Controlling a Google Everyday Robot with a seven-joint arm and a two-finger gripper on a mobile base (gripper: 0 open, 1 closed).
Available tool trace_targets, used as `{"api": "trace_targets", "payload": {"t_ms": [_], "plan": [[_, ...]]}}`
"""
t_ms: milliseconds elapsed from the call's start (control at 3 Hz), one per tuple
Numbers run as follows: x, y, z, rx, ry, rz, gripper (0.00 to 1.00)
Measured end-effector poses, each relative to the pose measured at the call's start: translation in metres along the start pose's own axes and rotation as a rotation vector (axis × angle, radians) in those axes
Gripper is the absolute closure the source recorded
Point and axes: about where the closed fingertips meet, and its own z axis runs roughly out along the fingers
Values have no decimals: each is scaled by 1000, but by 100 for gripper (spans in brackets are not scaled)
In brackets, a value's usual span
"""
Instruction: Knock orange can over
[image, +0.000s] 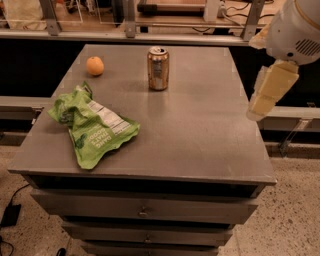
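The orange can (158, 68) is a shiny copper-orange drink can with a silver top. It stands upright at the back middle of the grey table (200, 130). My gripper (265, 92) hangs off the white arm (295, 25) over the table's right edge. It is well to the right of the can, a little nearer the front, and not touching it. It holds nothing that I can see.
A round orange fruit (95, 65) lies at the back left. A crumpled green chip bag (92, 127) lies at the front left. Drawers (145, 210) sit under the tabletop. A railing and a dark gap run behind the table.
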Motion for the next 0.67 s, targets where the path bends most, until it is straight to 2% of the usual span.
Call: {"api": "trace_targets", "payload": {"t_ms": [333,667], "plan": [[-40,-40,12,26,-109,-25,0],[-97,-71,22,69,-222,-73,0]]}}
